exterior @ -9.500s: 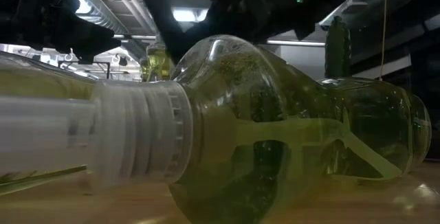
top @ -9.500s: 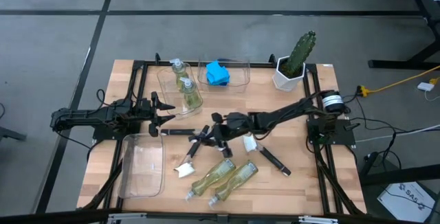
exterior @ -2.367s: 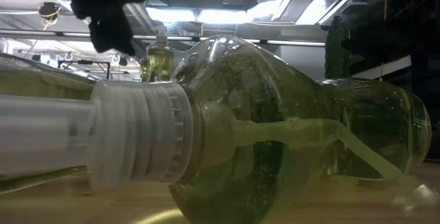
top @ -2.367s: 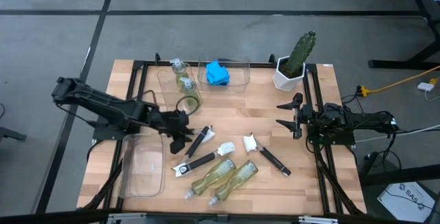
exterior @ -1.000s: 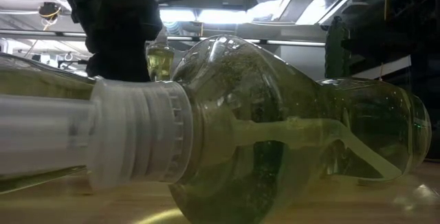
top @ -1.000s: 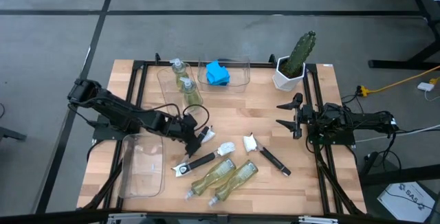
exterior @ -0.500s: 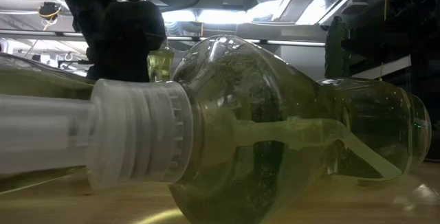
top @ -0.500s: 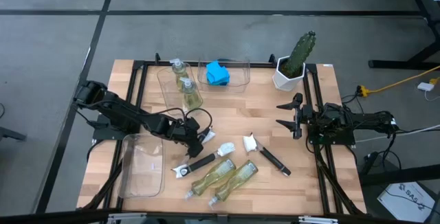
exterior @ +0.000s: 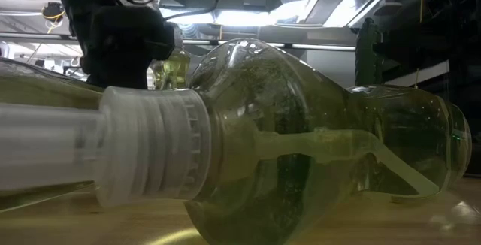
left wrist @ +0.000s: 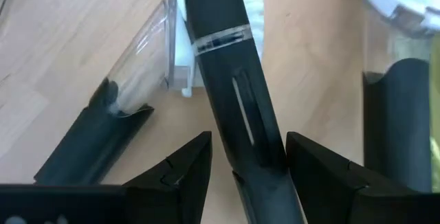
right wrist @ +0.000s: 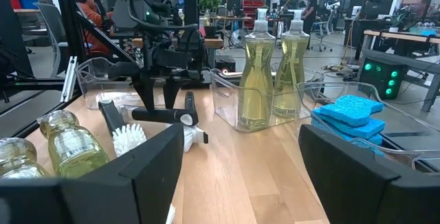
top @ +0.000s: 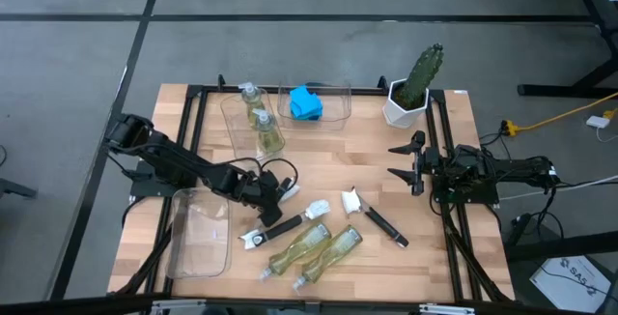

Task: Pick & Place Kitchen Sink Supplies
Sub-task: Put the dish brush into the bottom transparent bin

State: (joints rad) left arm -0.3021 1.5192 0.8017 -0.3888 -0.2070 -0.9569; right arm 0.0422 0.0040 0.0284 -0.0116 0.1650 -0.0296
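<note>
My left gripper (top: 278, 192) is open and points down at mid-table. Its fingers stand on either side of the black handle (left wrist: 230, 80) of a dish brush (top: 286, 188), which lies across another brush's white head beyond the fingers. A second brush (top: 280, 228) and a third one (top: 379, 221) lie nearby. Two soap bottles (top: 304, 245) lie on their sides near the front. My right gripper (top: 404, 165) waits open at the right side. My left gripper comes from above, its two fingers (left wrist: 189, 165) lying across the brush's handle (left wrist: 247, 135), partway along it. The gaps beside the handle are very narrow, and I cannot tell whether the fingers touch it. The brush lies across another brush.
Two upright soap bottles (top: 261, 127) stand in a clear bin at the back. Blue sponges (top: 306, 102) fill the bin beside it. A cactus pot (top: 413, 88) is at the back right. An empty clear bin (top: 198, 238) lies at the front left.
My left gripper has moved a little toward the table's right edge and gone down over the brush, so its fingers now stand on either side of the handle. Its opening looks unchanged. The brush lies where it was.
</note>
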